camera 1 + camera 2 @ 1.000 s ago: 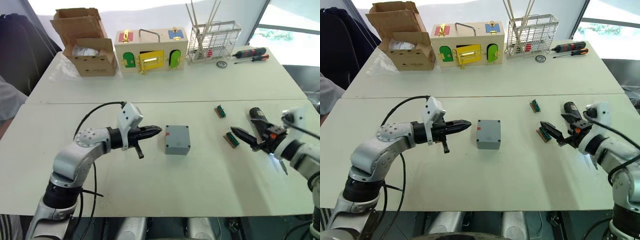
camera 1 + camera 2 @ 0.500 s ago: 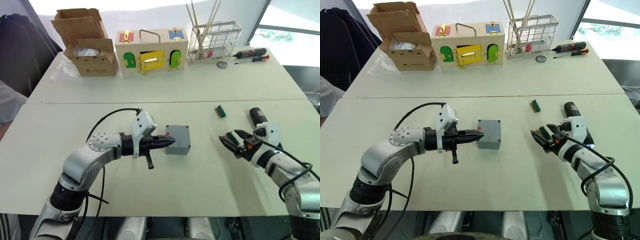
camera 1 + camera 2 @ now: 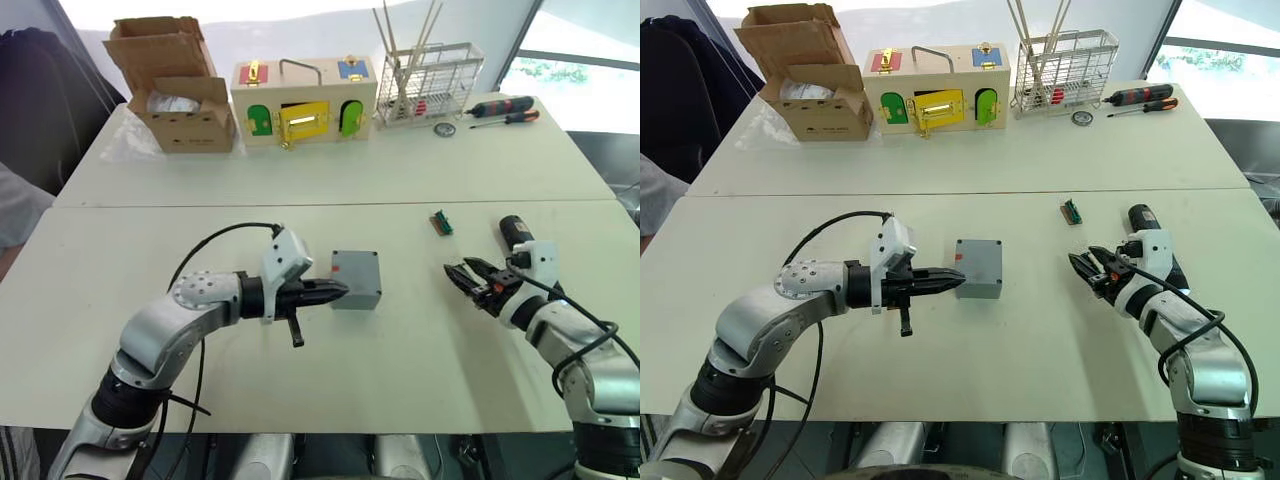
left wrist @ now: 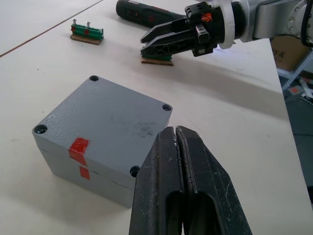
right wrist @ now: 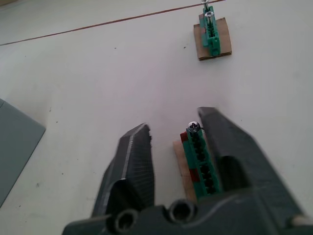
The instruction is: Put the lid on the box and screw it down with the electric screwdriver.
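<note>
The grey box (image 3: 355, 285) stands mid-table with the lid (image 4: 105, 115) seated on top, and red marks cross the seam on one side. My left gripper (image 3: 335, 292) is shut, its tip at the box's left side. The electric screwdriver (image 3: 515, 232) lies on the table at the right, just behind my right wrist. My right gripper (image 5: 176, 125) is low over the table. Its fingers stand narrowly apart around a green terminal block on a brown base (image 5: 198, 159), which lies against one finger with a gap to the other.
A second green terminal block (image 3: 440, 222) lies further back. Along the far table stand a cardboard box (image 3: 175, 85), a wooden box with coloured doors (image 3: 303, 100), a wire basket (image 3: 428, 82) and red-and-black hand screwdrivers (image 3: 500, 106). A person's sleeve (image 3: 15, 210) shows at the left edge.
My left gripper moved right, up to the box's side. My right gripper came down over the green block and its fingers narrowed around it.
</note>
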You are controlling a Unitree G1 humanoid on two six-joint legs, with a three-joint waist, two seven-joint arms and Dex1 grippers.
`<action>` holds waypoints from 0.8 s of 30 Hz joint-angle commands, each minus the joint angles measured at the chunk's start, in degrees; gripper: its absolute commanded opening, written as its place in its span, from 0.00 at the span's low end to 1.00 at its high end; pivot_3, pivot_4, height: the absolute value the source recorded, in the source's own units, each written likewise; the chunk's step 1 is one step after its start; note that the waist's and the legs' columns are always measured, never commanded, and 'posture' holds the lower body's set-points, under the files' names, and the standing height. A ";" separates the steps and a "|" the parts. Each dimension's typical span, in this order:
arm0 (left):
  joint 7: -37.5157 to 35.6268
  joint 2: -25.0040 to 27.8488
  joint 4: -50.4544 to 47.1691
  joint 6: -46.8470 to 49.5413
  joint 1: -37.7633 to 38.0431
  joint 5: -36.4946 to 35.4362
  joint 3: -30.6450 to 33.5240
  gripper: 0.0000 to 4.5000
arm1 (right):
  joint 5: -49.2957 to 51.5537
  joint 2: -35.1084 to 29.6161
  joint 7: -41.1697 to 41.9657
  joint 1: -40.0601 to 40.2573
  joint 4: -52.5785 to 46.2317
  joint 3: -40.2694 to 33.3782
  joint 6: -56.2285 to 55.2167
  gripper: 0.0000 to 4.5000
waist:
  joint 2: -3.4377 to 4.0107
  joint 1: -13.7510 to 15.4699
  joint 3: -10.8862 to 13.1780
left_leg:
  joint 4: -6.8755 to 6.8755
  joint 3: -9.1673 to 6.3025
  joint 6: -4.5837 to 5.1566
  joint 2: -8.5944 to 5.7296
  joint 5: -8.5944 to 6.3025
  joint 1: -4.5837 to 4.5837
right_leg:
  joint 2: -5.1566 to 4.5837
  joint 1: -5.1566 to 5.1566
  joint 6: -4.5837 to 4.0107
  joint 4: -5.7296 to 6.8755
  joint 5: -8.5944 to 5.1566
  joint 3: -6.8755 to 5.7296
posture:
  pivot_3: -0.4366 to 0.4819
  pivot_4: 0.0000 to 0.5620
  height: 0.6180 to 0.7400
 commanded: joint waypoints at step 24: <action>-0.63 0.30 -0.71 -1.89 -0.32 -0.04 -0.12 0.00 | 7.92 1.06 -2.97 -2.46 -5.10 -5.39 2.16 0.01 | 0.00 -0.03 0.00 | 0.00 0.00 0.00 0.01 0.00 0.00 | 0.00 0.00 0.00 0.00 0.00 0.00 | 0.48 0.27 1.00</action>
